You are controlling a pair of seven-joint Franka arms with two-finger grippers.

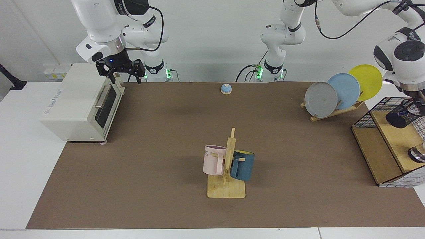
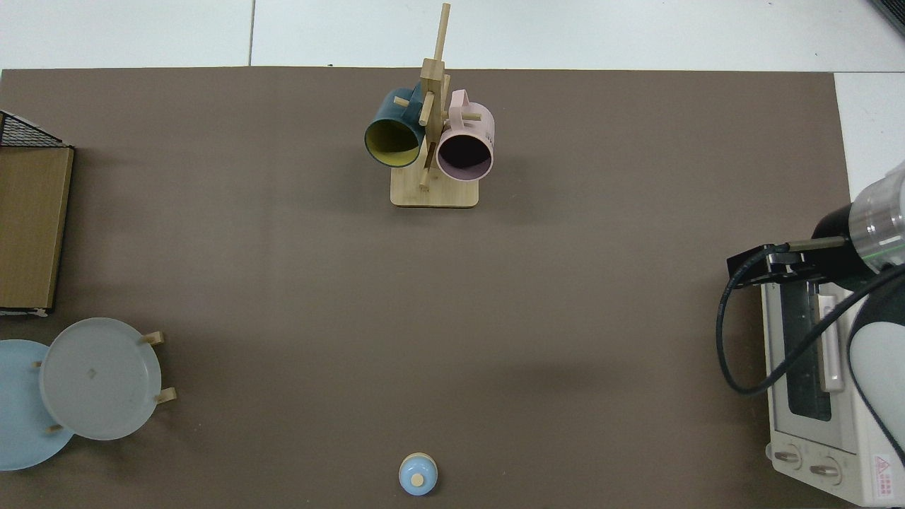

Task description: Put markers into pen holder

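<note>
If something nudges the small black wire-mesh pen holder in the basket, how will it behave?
The small black wire-mesh pen holder is open mesh, so probably light and easily shifted. It appears tilted on the wooden board under the left gripper, so it may tip or roll. The right gripper waits above the toaster oven.

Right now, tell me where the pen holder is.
In the facing view the pen holder is at the far right edge, on the upper wooden board inside the wire basket, just below the left hand and right of the plate rack.
</note>
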